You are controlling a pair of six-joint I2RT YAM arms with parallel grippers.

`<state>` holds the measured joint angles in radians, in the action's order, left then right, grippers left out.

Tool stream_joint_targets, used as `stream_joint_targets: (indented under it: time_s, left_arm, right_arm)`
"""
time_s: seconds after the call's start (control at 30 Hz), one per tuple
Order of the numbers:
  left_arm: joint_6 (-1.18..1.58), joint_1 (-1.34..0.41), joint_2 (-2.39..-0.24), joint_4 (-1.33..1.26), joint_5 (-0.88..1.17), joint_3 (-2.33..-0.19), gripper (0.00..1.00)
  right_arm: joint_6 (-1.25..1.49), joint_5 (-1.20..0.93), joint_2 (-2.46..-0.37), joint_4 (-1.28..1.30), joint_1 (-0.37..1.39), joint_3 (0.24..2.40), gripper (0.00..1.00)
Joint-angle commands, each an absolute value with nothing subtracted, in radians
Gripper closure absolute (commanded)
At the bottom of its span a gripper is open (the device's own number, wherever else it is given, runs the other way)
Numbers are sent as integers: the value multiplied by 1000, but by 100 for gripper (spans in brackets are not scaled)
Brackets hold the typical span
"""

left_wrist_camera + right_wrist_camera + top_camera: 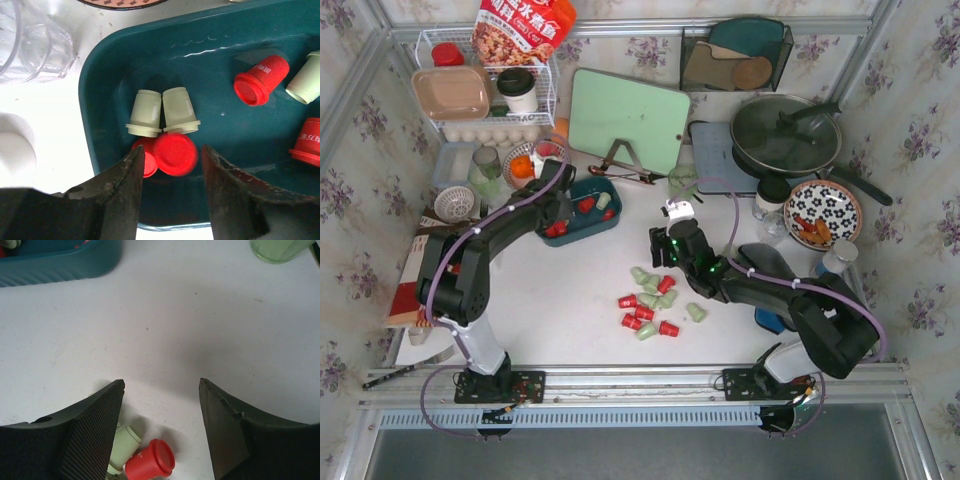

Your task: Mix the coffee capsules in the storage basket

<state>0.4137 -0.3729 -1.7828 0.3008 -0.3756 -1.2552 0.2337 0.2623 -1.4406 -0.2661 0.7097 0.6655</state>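
The dark teal storage basket [603,222] sits left of centre, and my left gripper [556,204] hovers over its near-left end. In the left wrist view that gripper [172,150] is open above the basket floor [210,55]. Two mint capsules [145,114] and two red capsules [176,153] lie just ahead of its fingertips, and more red and mint ones lie to the right. Several loose coffee capsules [653,299] lie on the table. My right gripper [665,247] is open just beyond them, holding nothing. Below the right gripper [161,382] lie a red capsule [150,462] and a mint one [122,447].
A green cutting board [628,118] leans at the back. A lidded pan [786,135] and a patterned plate [823,213] are at the right. A white wire rack [485,95], a clear glass [485,165] and a bowl of oranges [525,162] crowd the left.
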Motion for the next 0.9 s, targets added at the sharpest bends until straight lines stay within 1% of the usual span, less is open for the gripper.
stream_joint_targets:
  time_s: [0.0, 0.1, 0.23, 0.33, 0.47, 0.7, 0.87]
  left_arm:
    - [396, -361, -1796, 249, -350, -1262, 46]
    - [387, -359, -1771, 213, -340, -1228, 37]
    - [383, -359, -1699, 171, -315, -1165, 33]
    - [391, -359, -1613, 184, -305, -1129, 33]
    - [411, -360, -1501, 234, -285, -1077, 33]
    - [455, -362, -1265, 342, -209, -925, 33]
    - [466, -365, -1083, 424, -143, -844, 33]
  right_arm:
    - [242, 236, -1456, -261, 710, 680, 31]
    - [234, 205, -1466, -256, 710, 688, 31]
    - [217, 141, -1492, -236, 710, 711, 31]
    - [211, 107, -1523, -212, 711, 733, 33]
    - [193, 78, -1568, -180, 723, 772, 37]
    - [145, 83, -1667, -104, 774, 848, 38]
    - [119, 89, -1740, -50, 800, 903, 39]
